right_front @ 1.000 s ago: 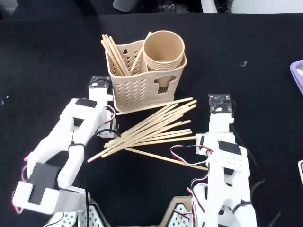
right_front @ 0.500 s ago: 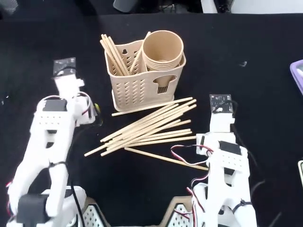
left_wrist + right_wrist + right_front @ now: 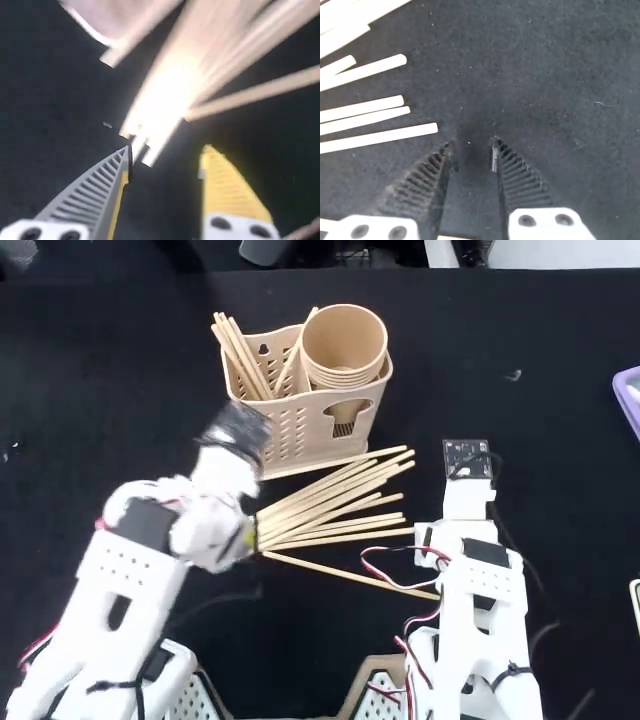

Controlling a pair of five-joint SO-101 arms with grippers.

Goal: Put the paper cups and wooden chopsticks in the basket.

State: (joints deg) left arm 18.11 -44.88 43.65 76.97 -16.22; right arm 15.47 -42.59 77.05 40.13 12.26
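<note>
High view puts the beige perforated plastic basket (image 3: 300,430) toward 12 o'clock on the black surface (image 3: 120,360). A stack of brown paper cups (image 3: 345,340) stands upright in its 3 o'clock compartment. A bundle of pale wooden chopsticks (image 3: 240,352) leans in the 9 o'clock compartment, tips poking out toward 11 o'clock.

Just at 6 o'clock from the basket, a loose pile of wooden chopsticks (image 3: 340,502) lies flat on the surface, fanned so its far ends aim at 2 o'clock. One single chopstick (image 3: 350,575) lies on the pile's 6 o'clock side, angled toward 4 o'clock.

The white left arm (image 3: 140,560) stretches in from 7 o'clock, its head right over the pile's 8 o'clock ends. In the left wrist view, the left arm's jaws are spread wide, one grey and one yellow, with the chopstick ends just ahead of the gap and nothing gripped.

The white right arm (image 3: 475,570) sits at 4 o'clock of the pile. In the right wrist view, the right arm's jaws stand a little apart over bare surface, grasping nothing, with chopstick ends lying near.

A purple object (image 3: 628,400) shows at the 3 o'clock edge.
</note>
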